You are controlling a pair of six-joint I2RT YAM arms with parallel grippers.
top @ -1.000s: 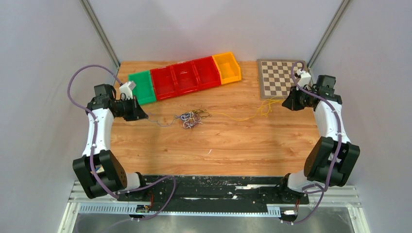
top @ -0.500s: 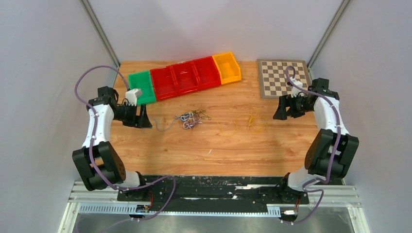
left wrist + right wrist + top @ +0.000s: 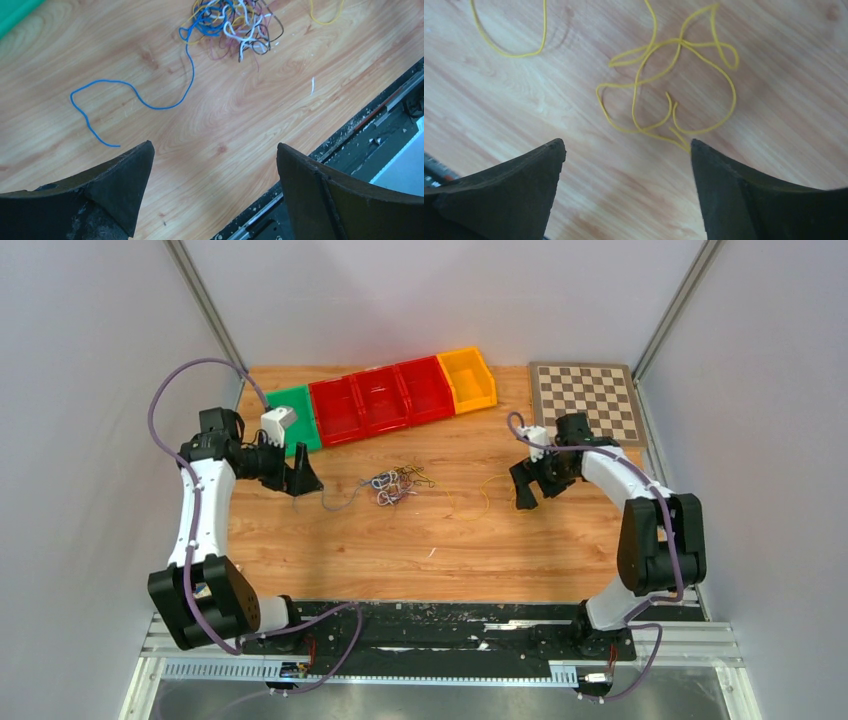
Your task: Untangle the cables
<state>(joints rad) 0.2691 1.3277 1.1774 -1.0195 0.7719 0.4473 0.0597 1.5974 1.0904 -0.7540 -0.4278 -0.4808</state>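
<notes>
Worktop [image 3: 240, 125] smooth light wood grain, faint sheen; yellow cable [image 3: 635, 90] thin, glossy plastic coating; bins [image 3: 380, 400] shiny moulded plastic.

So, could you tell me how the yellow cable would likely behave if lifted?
The yellow cable lies in thin, loose loops, so it is probably floppy and light and would dangle. The loops cross one another, so they may snag when pulled. It lies flat on the table, so the open right gripper may pinch it poorly.

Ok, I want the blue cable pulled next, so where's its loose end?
Left wrist view: the loose end of the blue cable lies at left, just ahead of the left claw; its other end joins the tangle.
</notes>
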